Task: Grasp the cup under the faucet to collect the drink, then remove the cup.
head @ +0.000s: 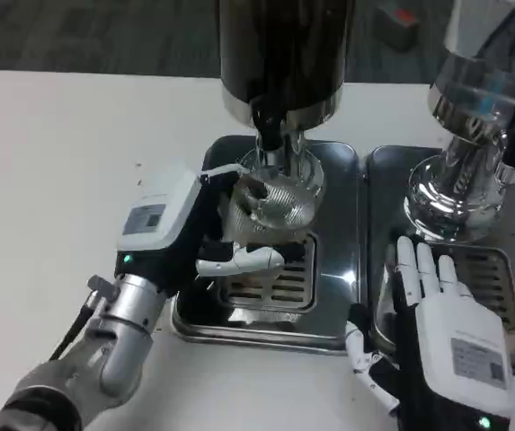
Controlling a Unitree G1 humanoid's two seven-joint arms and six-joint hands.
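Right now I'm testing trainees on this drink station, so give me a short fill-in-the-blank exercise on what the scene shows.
1. The clear cup is held by the robot's ____ hand.
2. The cup sits directly under the dark dispenser's ____.
3. The right hand holds ____, fingers apart.
4. Below the cup lies a slotted metal drip ____.

Missing words: left; faucet; nothing; tray

Left hand [172,229] grips cup [270,202] – right under faucet [270,136].
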